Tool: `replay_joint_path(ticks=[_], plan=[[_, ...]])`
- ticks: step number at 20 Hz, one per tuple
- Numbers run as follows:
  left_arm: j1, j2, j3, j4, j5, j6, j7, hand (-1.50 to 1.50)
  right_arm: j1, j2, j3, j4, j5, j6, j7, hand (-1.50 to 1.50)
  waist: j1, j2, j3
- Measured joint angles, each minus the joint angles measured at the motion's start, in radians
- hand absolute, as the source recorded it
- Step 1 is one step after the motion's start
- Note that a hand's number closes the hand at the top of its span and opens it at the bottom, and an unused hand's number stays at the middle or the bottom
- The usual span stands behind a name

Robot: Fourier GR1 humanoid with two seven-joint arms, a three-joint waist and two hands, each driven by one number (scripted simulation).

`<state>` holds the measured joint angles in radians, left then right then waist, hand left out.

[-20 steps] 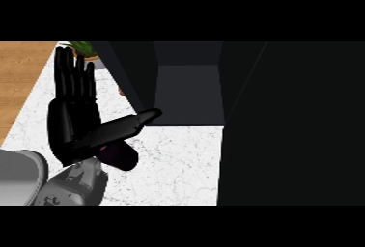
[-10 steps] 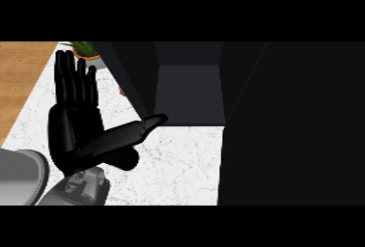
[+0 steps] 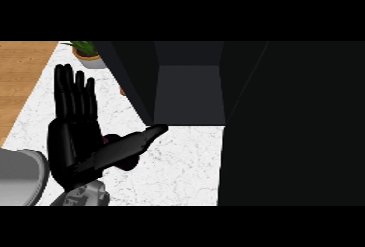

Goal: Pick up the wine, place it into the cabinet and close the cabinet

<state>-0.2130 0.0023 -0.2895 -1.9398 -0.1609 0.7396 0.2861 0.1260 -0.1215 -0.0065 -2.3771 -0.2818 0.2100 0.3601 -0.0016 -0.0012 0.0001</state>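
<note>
White marble tabletop (image 3: pixel 178 169) is filling the middle of your head view, with a strip of wood along the left edge and a small potted plant (image 3: pixel 89 52) sitting at the far left corner. Dark cabinet (image 3: pixel 189 91) panels are rising ahead of you, and the compartment is standing open with its grey floor showing; a broad black surface, probably the swung-out door, is covering the whole right side.

You are looking at a task that is barely begun, as far as these pictures allow a judgement. No bottle is standing inside the open compartment, and the cabinet is not closed. The wine (image 3: pixel 110 140) is showing only as a small dark reddish sliver just behind your left hand (image 3: pixel 75 140), low on the tabletop; most of it is hidden, so you cannot tell whether it is upright or lying down.

Your left hand is coming up from the lower left with its fingers straight and pointing away from you, the thumb stretching out toward the cabinet's front edge. It is released, not clenched, and it is not wrapping the bottle. Your right hand is not appearing anywhere in the view.
</note>
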Motion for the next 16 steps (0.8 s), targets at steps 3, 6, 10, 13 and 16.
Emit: replay_joint_path(ticks=[3,6,10,13,16], plan=[[0.033,0.008,0.023,-0.008,0.003,-0.010,-0.007,-1.50,-0.009,0.002,-0.008,-0.002,-0.002,-0.001,0.013,-1.50,0.000,0.000,0.000],[0.065,0.006,0.024,-0.028,-0.015,-0.007,0.002,-1.50,-0.015,0.007,-0.011,0.001,0.001,0.004,0.016,-1.50,0.000,0.000,0.000],[0.145,0.013,0.029,-0.051,0.001,-0.022,-0.035,-1.50,-0.026,0.016,-0.014,0.001,0.003,0.002,0.019,-1.50,0.001,0.000,0.000],[0.208,0.010,0.032,-0.048,0.032,-0.040,-0.103,-1.50,-0.027,0.021,-0.007,-0.003,0.014,0.001,0.025,-1.50,0.001,0.000,0.000],[0.249,0.015,0.052,-0.039,0.060,-0.061,-0.139,-1.50,-0.027,0.025,-0.011,0.008,0.016,0.011,0.019,-1.50,0.002,0.000,0.000]])
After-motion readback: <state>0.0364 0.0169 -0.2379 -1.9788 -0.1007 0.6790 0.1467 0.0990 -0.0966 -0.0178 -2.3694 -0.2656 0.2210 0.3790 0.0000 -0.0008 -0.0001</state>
